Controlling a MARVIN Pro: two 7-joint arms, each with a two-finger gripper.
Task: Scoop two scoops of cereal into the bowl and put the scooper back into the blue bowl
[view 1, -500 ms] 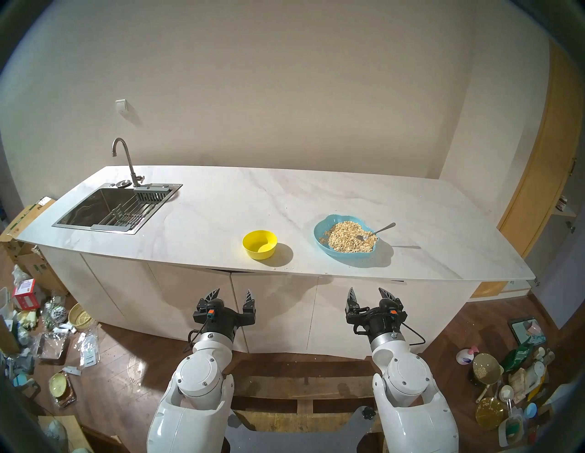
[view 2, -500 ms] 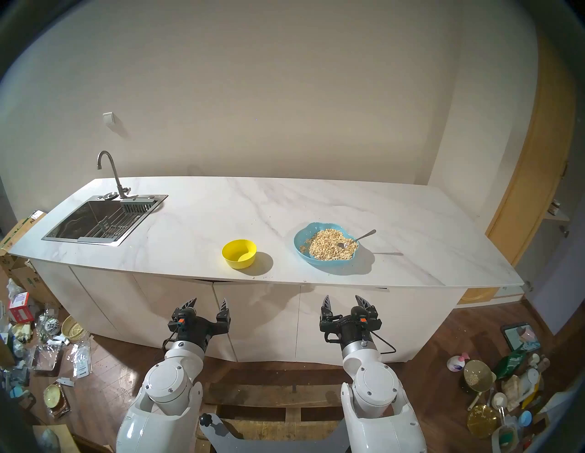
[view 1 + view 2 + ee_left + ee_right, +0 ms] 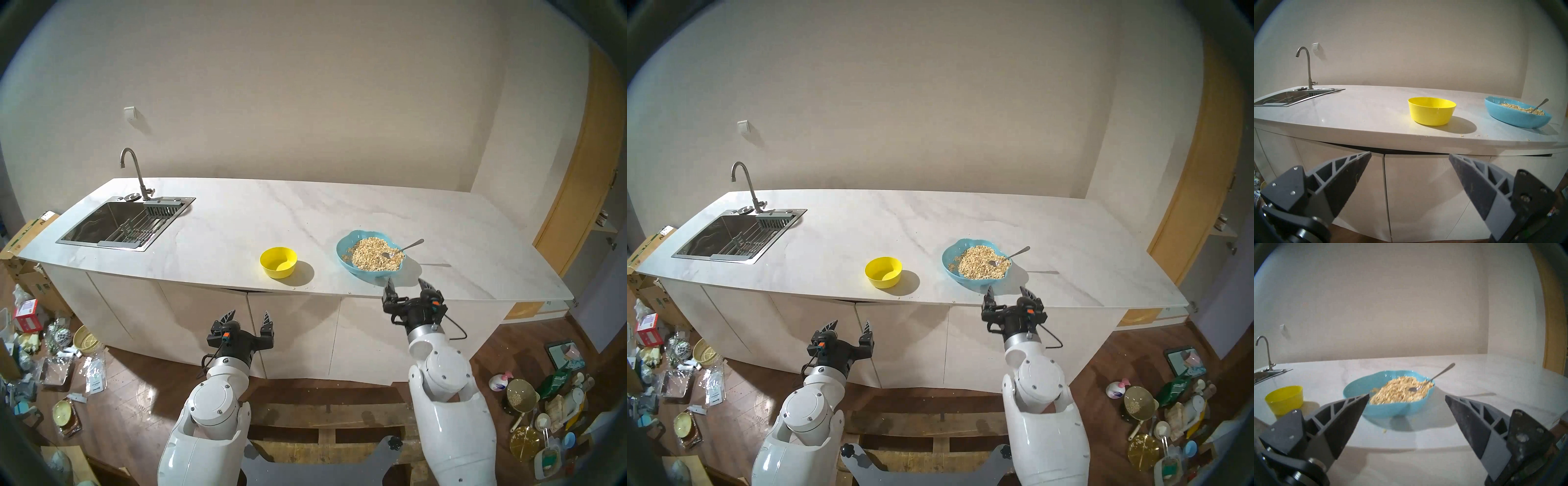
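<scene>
The pale marbled worktop (image 3: 237,217) carries a steel sink (image 3: 112,224) with its tap (image 3: 134,169) far left. The blue bowl (image 3: 342,253) sits near the front edge, heaped with cereal (image 3: 368,253); the scooper (image 3: 403,249) lies in it, handle propped over the far-right rim. The yellow bowl (image 3: 278,262) stands apart to its left. Right gripper (image 3: 405,288), fingers spread and holding nothing, hovers just before the blue bowl, path unobstructed. Left gripper (image 3: 249,314), fingers likewise released, hangs in front of the worktop edge.
</scene>
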